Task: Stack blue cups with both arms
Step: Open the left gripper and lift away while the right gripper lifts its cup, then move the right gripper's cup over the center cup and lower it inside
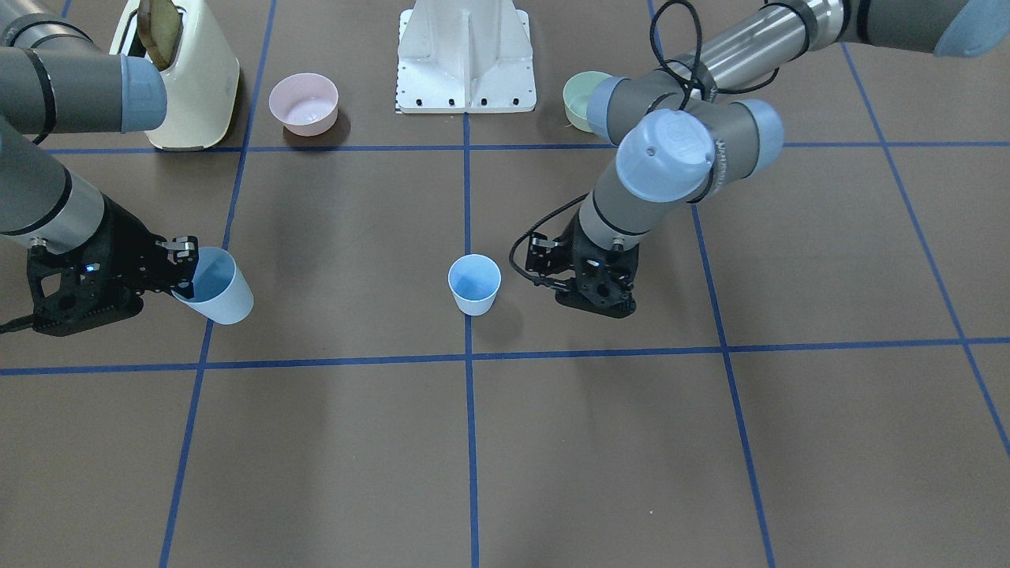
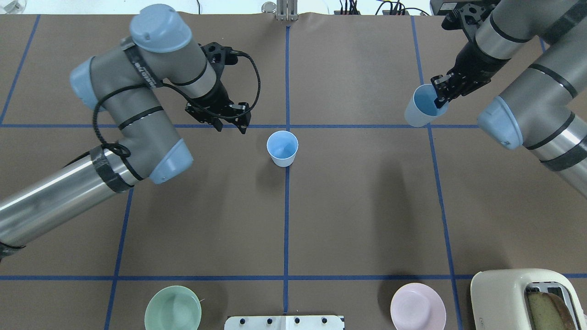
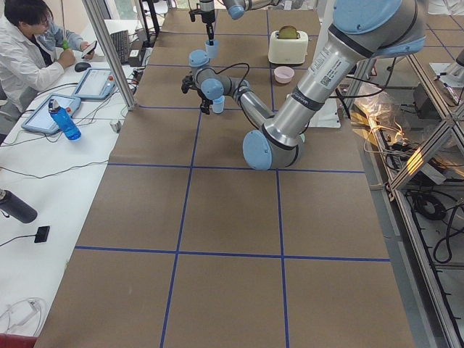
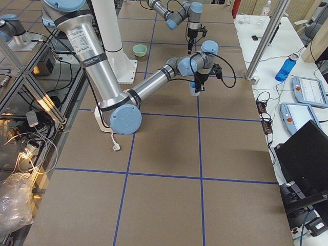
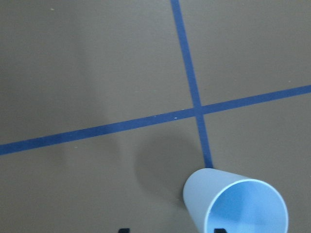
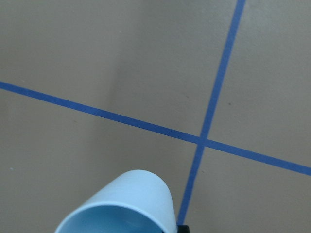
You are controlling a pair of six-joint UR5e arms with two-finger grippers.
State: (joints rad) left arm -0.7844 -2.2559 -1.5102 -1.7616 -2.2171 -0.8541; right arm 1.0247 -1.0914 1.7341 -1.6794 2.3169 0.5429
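Right gripper [image 2: 441, 91] pinches 1 blue cup [image 2: 418, 112] by its rim, lifted and tilted above the bench, ready to carry. Left gripper [image 2: 230, 127], jaws wide and empty, moves away from the 2nd cup [image 2: 282, 149] mid-bench after letting it go.

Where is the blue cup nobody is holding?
In the overhead view, the free blue cup stands upright mid-table on the centre blue line, just right of the left gripper.

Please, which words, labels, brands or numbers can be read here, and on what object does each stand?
No text can be read with certainty.
Left arm: pale lettering on its black band, too blurred to read.
Centre blue cup, held blue cup, toaster: no text visible.
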